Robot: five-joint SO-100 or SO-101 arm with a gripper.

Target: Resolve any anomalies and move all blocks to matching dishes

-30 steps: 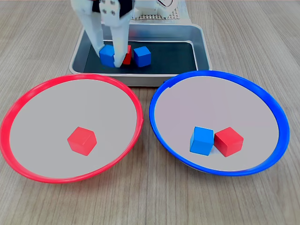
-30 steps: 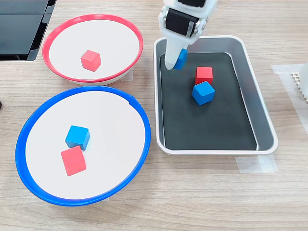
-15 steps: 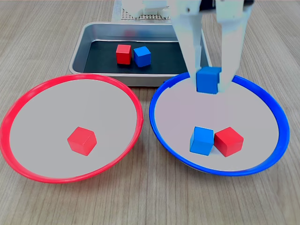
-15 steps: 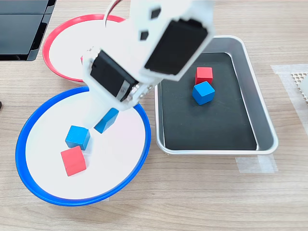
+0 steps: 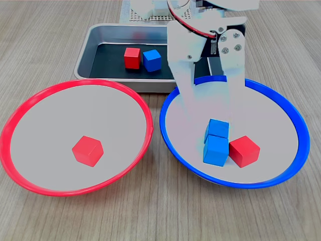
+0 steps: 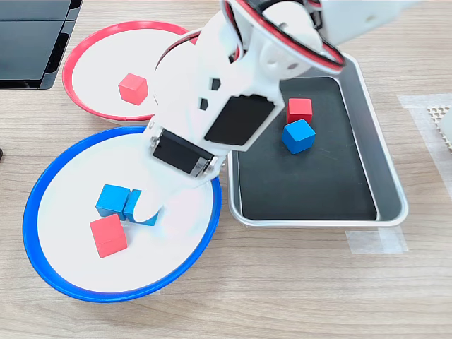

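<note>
Using the blue-rimmed dish (image 5: 281, 103) as the anchor, reading the first exterior view left to right: the red-rimmed dish (image 5: 30, 108) sits just beside it on the first exterior view's left, rims nearly touching, with one red cube (image 5: 87, 150) alone on its pale grey inside. All the cubes are small, matte and the same size, tiny next to the dishes.

Inside the blue-rimmed dish there are three cubes bunched together: a blue cube (image 5: 216, 150) at the front, a second blue cube (image 5: 217, 128) right behind it and touching it, and a red cube (image 5: 244, 151) pressed against the front blue one on the first exterior view's right. So one red cube is sitting in the wrong dish.

The gripper (image 5: 213, 118) is down inside the blue-rimmed dish with its white fingers (image 5: 184, 95) spread either side of that back blue cube. They look parted wider than the cube, with no squeeze showing.

Behind the blue-rimmed dish is the metal tray (image 5: 95, 37), holding a red cube (image 5: 132, 57) and a blue cube (image 5: 152, 60) side by side.

In the second exterior view, one finger (image 6: 152, 205) covers part of the newer blue cube (image 6: 134, 206), so the gap is hidden there, but it shows most of the tray's (image 6: 388, 205) black floor.
</note>
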